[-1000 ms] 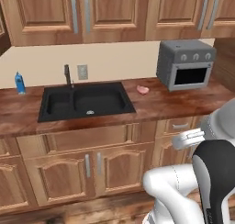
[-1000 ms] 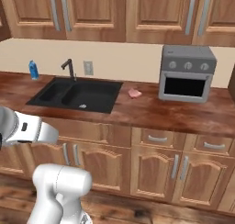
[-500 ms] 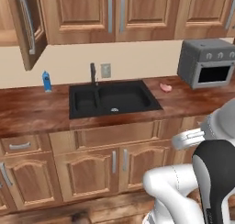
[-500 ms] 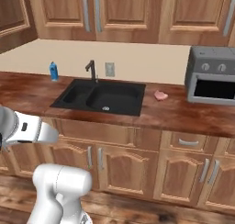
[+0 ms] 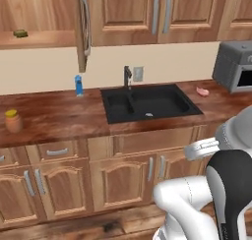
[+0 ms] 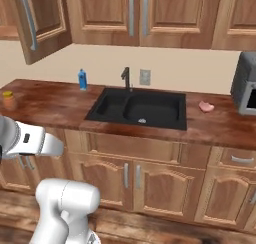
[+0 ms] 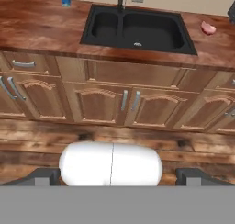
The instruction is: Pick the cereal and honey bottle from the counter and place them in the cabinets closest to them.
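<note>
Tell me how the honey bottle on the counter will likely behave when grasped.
The honey bottle looks squat and stands upright on the counter, so it probably won't tip easily. Its rounded sides may slip or turn between flat fingers. It looks small, so it is likely light.

Grey toaster oven point(image 5: 236, 67) cut by right edge. Small olive-green lump point(image 5: 20, 34) on open cabinet's wooden shelf point(image 5: 42, 39): too small to identify.
</note>
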Robot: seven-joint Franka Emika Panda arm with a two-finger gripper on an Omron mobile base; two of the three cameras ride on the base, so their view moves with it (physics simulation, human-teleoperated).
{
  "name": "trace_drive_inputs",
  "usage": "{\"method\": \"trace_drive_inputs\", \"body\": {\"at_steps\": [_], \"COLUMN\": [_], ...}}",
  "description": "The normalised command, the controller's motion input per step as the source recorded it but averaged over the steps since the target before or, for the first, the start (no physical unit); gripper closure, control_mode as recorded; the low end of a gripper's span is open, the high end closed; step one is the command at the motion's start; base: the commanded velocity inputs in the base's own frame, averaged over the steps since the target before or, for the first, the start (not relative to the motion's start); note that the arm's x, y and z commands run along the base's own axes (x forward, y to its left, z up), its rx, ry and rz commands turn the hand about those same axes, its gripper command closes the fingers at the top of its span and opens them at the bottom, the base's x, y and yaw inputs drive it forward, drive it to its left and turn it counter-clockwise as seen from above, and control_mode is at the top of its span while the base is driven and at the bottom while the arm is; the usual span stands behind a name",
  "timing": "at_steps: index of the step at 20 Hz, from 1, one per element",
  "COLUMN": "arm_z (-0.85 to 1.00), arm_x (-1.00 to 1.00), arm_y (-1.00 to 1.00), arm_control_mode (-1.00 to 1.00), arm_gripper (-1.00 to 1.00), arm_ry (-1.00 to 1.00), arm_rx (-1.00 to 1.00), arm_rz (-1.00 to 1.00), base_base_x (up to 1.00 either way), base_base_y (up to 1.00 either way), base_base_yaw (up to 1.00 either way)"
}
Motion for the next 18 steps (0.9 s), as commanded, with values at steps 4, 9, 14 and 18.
{"method": "trace_drive_inputs", "body": {"at_steps": [4, 9, 14, 18], "arm_z": [0.00, 0.00, 0.00, 0.00], "arm_x": [0.00, 0.00, 0.00, 0.00], "arm_y": [0.00, 0.00, 0.00, 0.00], "arm_control_mode": [1.00, 1.00, 1.00, 1.00], "arm_gripper": [-1.00, -1.00, -1.00, -1.00], "arm_ry": [0.00, 0.00, 0.00, 0.00], "arm_rx": [0.00, 0.00, 0.00, 0.00], "arm_rz": [0.00, 0.00, 0.00, 0.00], "base_base_x": [-0.06, -0.06, -0.05, -0.06], "base_base_y": [0.67, 0.64, 0.64, 0.64], "base_base_yaw": [0.00, 0.00, 0.00, 0.00]}}
